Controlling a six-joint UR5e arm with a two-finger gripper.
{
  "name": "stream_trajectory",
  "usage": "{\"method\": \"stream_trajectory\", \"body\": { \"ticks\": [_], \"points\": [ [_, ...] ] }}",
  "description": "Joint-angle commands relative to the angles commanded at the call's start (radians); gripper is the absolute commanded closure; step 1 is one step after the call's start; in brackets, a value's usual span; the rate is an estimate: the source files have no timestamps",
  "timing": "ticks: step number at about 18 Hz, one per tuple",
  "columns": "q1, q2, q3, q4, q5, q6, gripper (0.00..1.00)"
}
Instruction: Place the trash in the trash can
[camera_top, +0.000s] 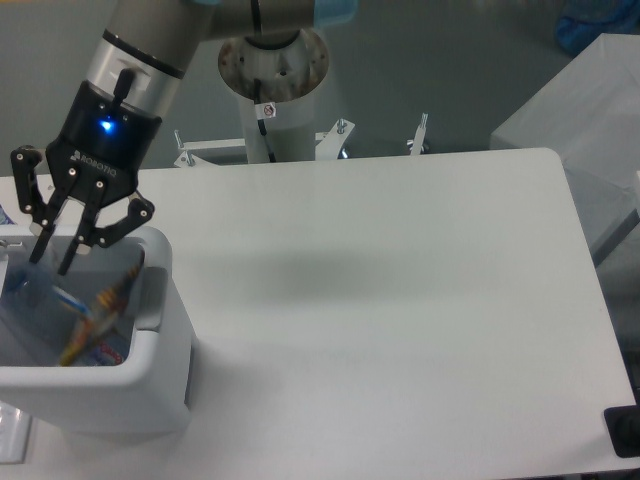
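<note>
- Gripper sits over the far rim of the trash can, fingertips pointing down at the opening.
- Fingers are spread apart, nothing between them: claw is released.
- Blue LED lit on the gripper's black body; silver wrist section above it runs up out of the top edge of the view.
- Snack wrapper is inside the bin, below the fingertips, not touching them. It's tilted edge-on, orange border and some blue visible, upper end near the bin's right wall, lower end down toward the floor of the bin.
- Under/next to the wrapper on the bin floor there's something pale with a bit of blue and red print; too blurry to say what.
- Clear plastic bottle: a faint translucent shape at the left side of the bin interior could be it, can't confirm.
- Trash can stands at the near-left corner of the table, partly cut off by the left edge of the view. Grey panel on its right rim.
- Robot base pedestal stands behind the table's far edge, left of centre.
</note>
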Motion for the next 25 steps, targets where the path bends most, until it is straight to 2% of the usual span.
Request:
{"method": "stream_trajectory", "body": {
  "ticks": [3, 8, 10, 13, 15, 18, 22, 25],
  "points": [
    [0.000, 0.002, 0.035, 0.000, 0.070, 0.015, 0.00],
    [0.005, 0.014, 0.058, -0.008, 0.352, 0.129, 0.00],
    [0.011, 0.009, 0.049, -0.009, 0.448, 0.196, 0.00],
    [0.080, 0.011, 0.008, -0.021, 0.537, 0.345, 0.00],
    [0.097, 0.014, -0.015, -0.076, 0.598, 0.414, 0.00],
    [0.159, 0.037, -0.052, -0.132, 0.637, 0.579, 0.00],
    [0.236, 0.083, -0.112, -0.140, 0.640, 0.802, 0.00],
    [0.258, 0.109, -0.120, -0.211, 0.643, 0.958, 0.00]
  ]
}}
